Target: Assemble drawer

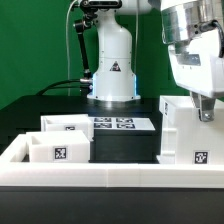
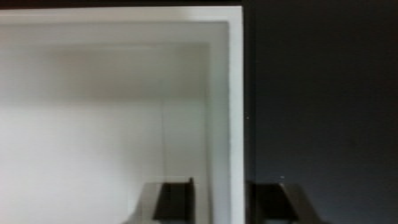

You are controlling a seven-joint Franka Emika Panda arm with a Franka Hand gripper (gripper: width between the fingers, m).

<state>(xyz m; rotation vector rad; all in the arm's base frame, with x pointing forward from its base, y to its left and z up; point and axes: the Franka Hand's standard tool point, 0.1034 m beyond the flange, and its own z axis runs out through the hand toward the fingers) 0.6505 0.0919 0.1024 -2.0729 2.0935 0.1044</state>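
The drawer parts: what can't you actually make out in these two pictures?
1. Exterior view: the casing is cut off by the right edge. The low border wall hides its base and the base of the nearer tray.
2. Exterior view: the tags are too small to read.
3. Wrist view: only the finger ends of the gripper, a blurred corner of the casing with its inside, and the dark table show. The picture's edges cut off the rest.

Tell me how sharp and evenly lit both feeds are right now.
Exterior view: the gripper and low border wall are blurred, glaring white; the near tray has a tag that reads clearly. Wrist view: the casing is washed-out, low-contrast white, the fingers dark and soft.
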